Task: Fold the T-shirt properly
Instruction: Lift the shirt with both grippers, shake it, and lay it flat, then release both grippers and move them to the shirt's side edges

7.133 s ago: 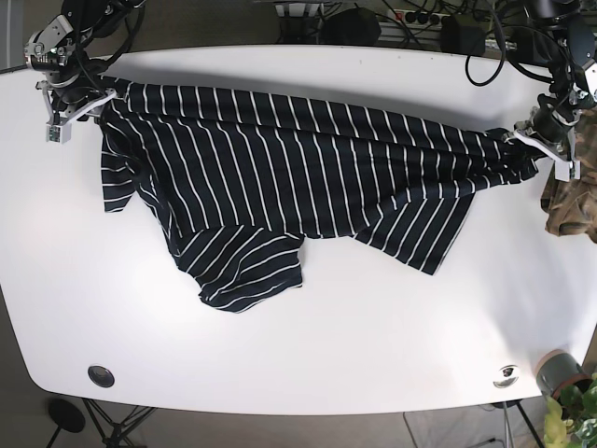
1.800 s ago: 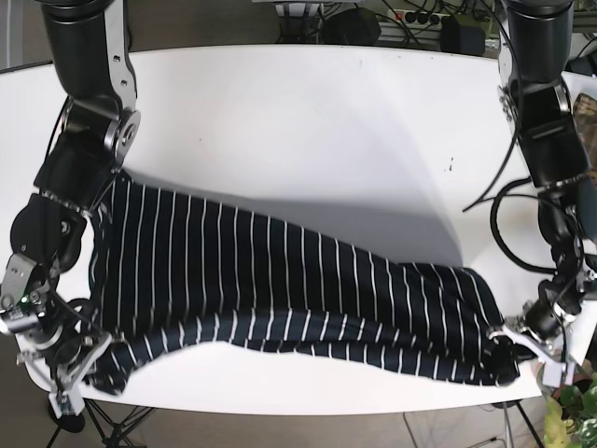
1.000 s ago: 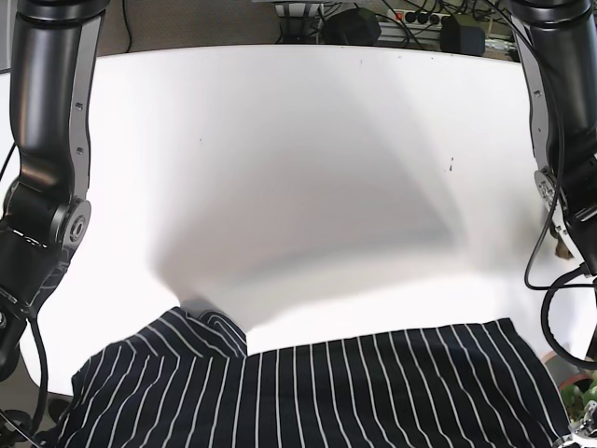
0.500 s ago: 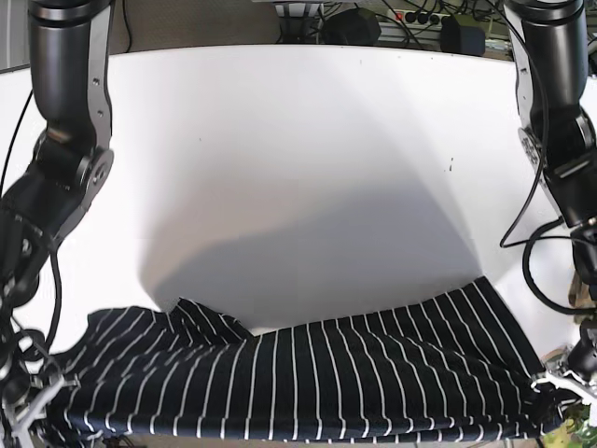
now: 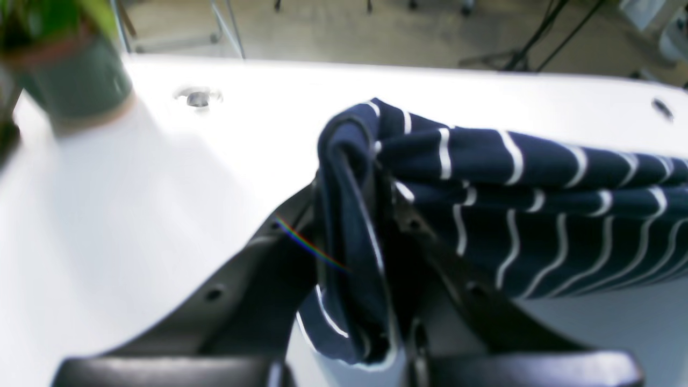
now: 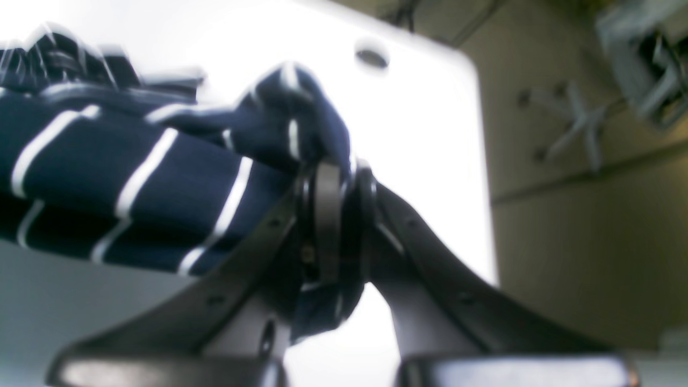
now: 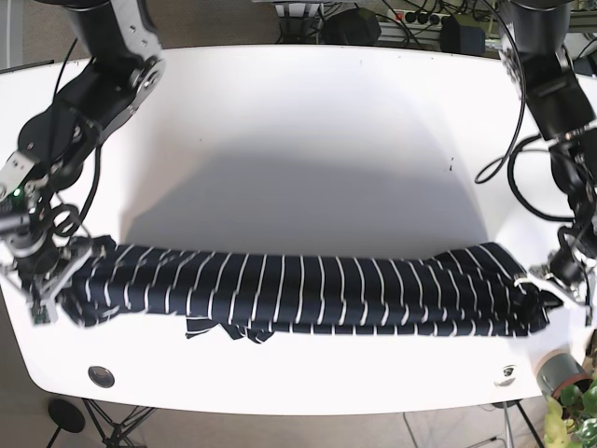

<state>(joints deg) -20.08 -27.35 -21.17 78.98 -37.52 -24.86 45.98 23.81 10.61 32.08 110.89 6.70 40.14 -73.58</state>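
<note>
The navy T-shirt with thin white stripes hangs stretched in a long band in the air over the front half of the white table. My right gripper is at the band's left end in the base view, shut on a bunched corner of cloth. At the right end my left gripper is shut on the other bunched corner. In both wrist views fabric is pinched between the dark fingers. A small flap hangs out under the band's lower edge.
A potted plant stands at the table's front right corner, close to my left gripper, and shows in the left wrist view. Two cable grommets sit near the front edge. Cables and gear lie behind the table.
Both grippers have carried the shirt back from the front edge through the air over the table. It now hangs in the air as a taut, flatter band farther from the camera.
</note>
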